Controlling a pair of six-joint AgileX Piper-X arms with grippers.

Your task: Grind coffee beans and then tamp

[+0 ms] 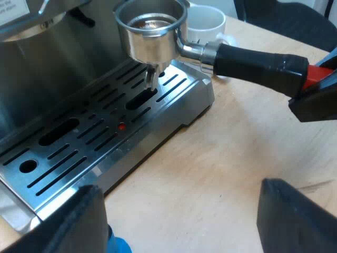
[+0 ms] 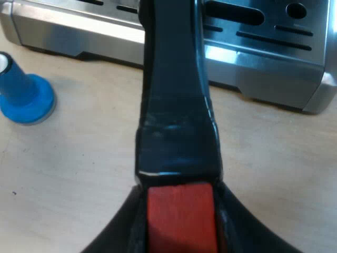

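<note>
Over the drip tray's point(image 1: 196, 96) edge — the holder point(image 1: 152, 45)

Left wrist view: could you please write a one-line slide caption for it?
Right gripper holds the metal holder by its handle's red end over the espresso machine's drip tray, mug behind.

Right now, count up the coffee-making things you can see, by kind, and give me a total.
Espresso machine: 1
Metal holder: 1, its red end in the right gripper
Blue tamper: 1
White mug: 1
Total: 4
</note>
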